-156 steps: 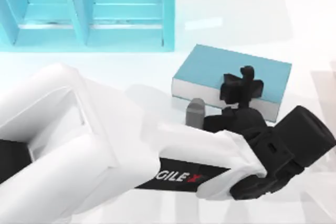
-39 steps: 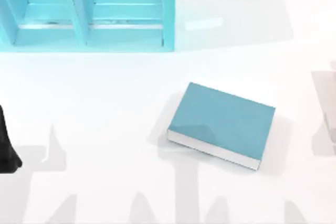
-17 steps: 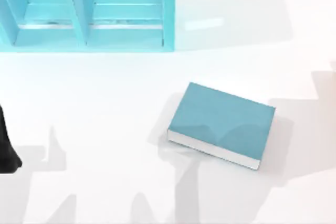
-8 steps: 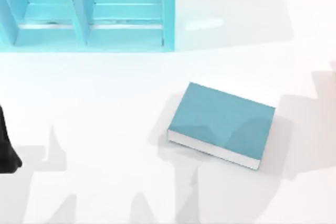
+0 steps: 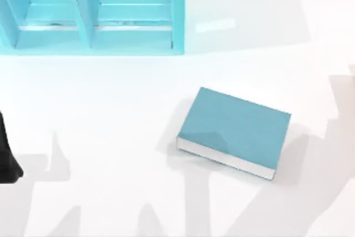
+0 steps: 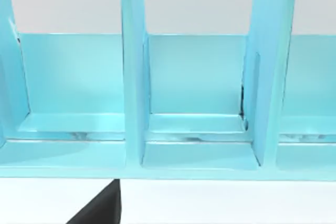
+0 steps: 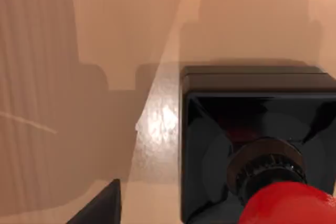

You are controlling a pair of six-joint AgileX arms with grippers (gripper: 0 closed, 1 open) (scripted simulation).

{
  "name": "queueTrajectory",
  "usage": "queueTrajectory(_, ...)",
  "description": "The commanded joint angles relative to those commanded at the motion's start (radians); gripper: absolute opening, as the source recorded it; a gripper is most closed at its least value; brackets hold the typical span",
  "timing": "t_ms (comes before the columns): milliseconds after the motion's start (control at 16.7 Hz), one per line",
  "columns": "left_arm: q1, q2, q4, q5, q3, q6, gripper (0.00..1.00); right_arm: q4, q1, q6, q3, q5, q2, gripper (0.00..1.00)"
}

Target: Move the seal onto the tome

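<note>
The shadow over the tome (image 5: pixel 233 131) on the desk (image 5: pixel 111 115) has shifted, so the right arm is probably moving. Right wrist view: the seal (image 7: pixel 257 145) close below, ungrasped. Finger state: cannot tell.

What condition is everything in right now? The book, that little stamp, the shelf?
Book: closed, lying flat on the table, nothing on top.
Stamp: upright on its black base, red knob up, seen close in the right wrist view.
Shelf: standing, its visible compartments bare.
</note>
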Motion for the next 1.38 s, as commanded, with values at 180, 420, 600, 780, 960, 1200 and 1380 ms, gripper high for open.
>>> queueTrajectory(180, 0.000, 0.000, 0.000, 0.000, 0.000, 0.000, 1.00, 0.036, 0.000, 0.000, -0.035, 0.000, 0.006, 1.00)
queueTrajectory(420, 0.000, 0.000, 0.000, 0.000, 0.000, 0.000, 1.00, 0.036, 0.000, 0.000, -0.035, 0.000, 0.006, 0.92)
queueTrajectory(600, 0.000, 0.000, 0.000, 0.000, 0.000, 0.000, 1.00, 0.036, 0.000, 0.000, -0.035, 0.000, 0.006, 0.70)
queueTrajectory(780, 0.000, 0.000, 0.000, 0.000, 0.000, 0.000, 1.00, 0.036, 0.000, 0.000, -0.035, 0.000, 0.006, 0.47)
queueTrajectory(960, 0.000, 0.000, 0.000, 0.000, 0.000, 0.000, 1.00, 0.036, 0.000, 0.000, -0.035, 0.000, 0.006, 0.25)
queueTrajectory(1200, 0.000, 0.000, 0.000, 0.000, 0.000, 0.000, 1.00, 0.036, 0.000, 0.000, -0.035, 0.000, 0.006, 0.00)
queueTrajectory(1380, 0.000, 0.000, 0.000, 0.000, 0.000, 0.000, 1.00, 0.036, 0.000, 0.000, -0.035, 0.000, 0.006, 0.00)
